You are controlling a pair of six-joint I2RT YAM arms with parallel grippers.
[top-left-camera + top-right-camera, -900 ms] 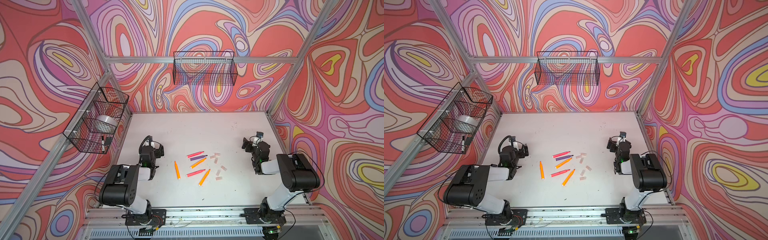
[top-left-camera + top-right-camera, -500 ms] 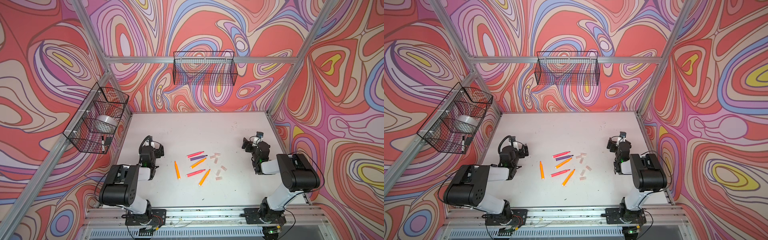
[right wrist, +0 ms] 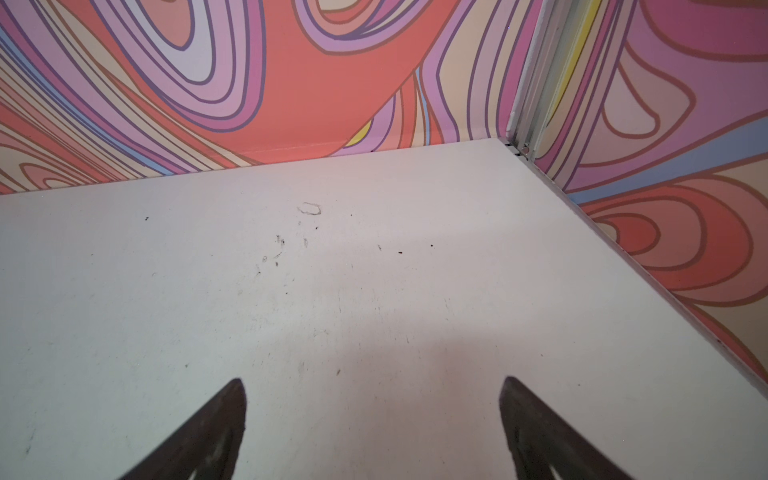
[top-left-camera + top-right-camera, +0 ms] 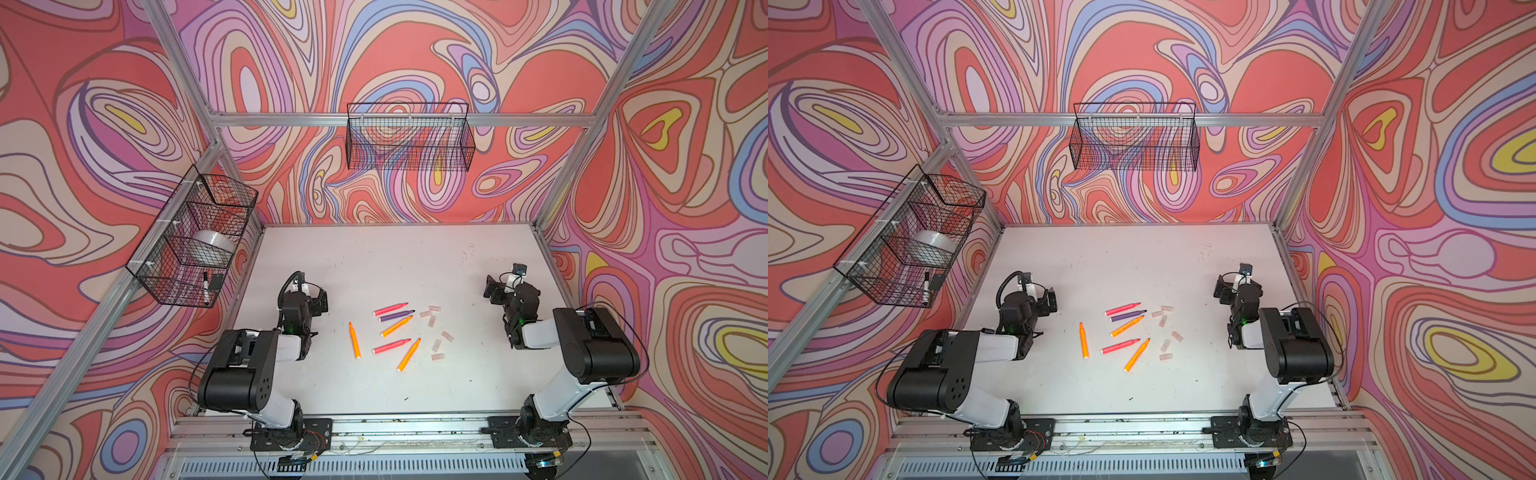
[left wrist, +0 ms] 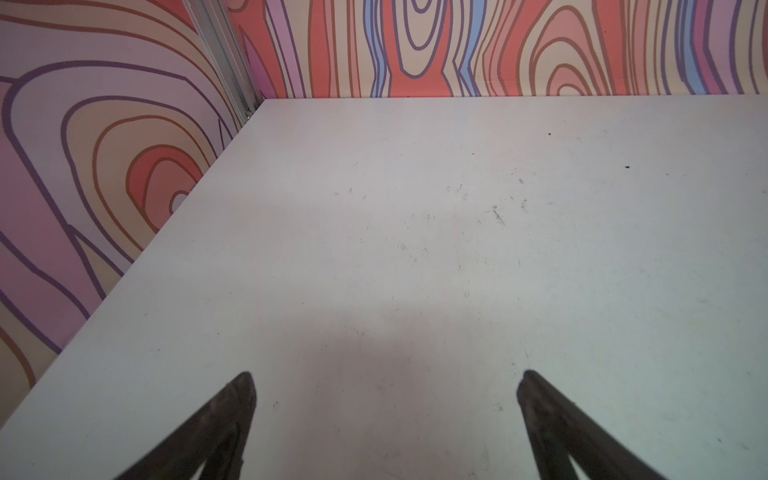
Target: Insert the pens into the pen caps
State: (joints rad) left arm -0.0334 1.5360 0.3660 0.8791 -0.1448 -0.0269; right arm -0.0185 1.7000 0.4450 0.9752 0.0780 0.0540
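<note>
Both of your pincers stand spread wide, and neither holds anything. Your left gripper hangs low over the bare white desk, facing the far left corner. Your right gripper faces the far right corner, with only scuffs and specks beneath it.

In both top views the six pens lie loose around the middle of the desk, somewhat nearer the front edge, between the two arms and well apart from both. They are slim, taper to a tip, and none has a cap on.

The back pink pen lies farthest from the front edge. The purple pen sits just beside it and parallel, and the middle orange pen slants the same way. The front pink pen lies nearer you, and the front orange pen angles up beside its tip. The lone orange pen lies off to the left, tip toward the back edge.

The pen caps are six short, pale, translucent tubes. They lie scattered just right of the pens, apart from them.
</note>
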